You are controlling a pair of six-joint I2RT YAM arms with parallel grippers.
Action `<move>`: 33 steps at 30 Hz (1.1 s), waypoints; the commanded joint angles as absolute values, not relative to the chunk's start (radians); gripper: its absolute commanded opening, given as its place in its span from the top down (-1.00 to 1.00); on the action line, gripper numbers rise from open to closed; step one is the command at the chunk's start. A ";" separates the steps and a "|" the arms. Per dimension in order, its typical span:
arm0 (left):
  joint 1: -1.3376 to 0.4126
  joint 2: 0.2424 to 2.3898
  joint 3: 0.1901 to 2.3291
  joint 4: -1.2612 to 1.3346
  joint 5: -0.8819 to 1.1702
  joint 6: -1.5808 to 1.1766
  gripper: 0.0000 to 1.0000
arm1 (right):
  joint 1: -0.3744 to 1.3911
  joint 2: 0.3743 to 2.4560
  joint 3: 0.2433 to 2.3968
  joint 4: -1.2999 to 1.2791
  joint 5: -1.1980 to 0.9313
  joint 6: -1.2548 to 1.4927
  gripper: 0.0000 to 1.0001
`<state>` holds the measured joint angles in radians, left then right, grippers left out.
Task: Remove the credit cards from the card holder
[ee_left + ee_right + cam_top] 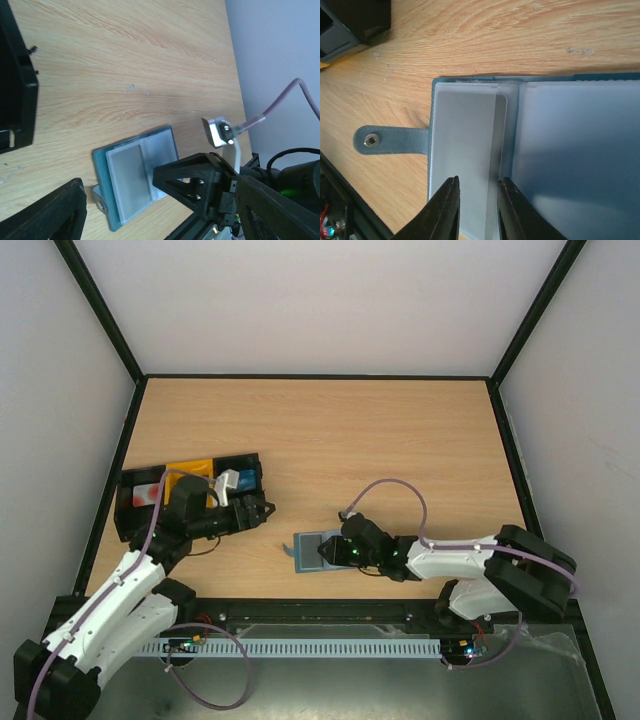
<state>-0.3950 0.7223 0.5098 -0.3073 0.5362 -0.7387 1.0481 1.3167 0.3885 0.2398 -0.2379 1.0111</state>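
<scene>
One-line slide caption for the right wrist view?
Right tool straddles the edge of a grey card in the open teal card holder on the wooden table.

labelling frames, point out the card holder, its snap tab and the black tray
card holder (pixel 575 150), right wrist view, pale inner panel
snap tab (pixel 390 140), right wrist view, teal strap
black tray (pixel 132 523), top view, near-left wall

From above, your right tool (pixel 326 551) covers the right half of the holder (pixel 306 546). At the right wrist, the holder runs off the right and bottom edges, and you can't tell whether the fingers (pixel 447 210) pinch the sleeve (pixel 462 145). What's in the tray (pixel 127 520) is too small to name.
</scene>
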 commanded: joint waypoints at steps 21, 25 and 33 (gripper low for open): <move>-0.790 1.060 0.303 0.343 0.269 -1.107 -0.56 | 1.055 1.457 0.281 0.427 -0.204 1.003 0.96; -0.835 1.135 0.304 0.417 0.236 -1.125 -0.56 | 1.054 1.449 0.261 0.456 -0.210 1.010 0.96; -0.906 1.224 0.330 0.432 0.178 -1.134 -0.69 | 1.055 1.425 0.255 0.454 -0.198 1.008 0.96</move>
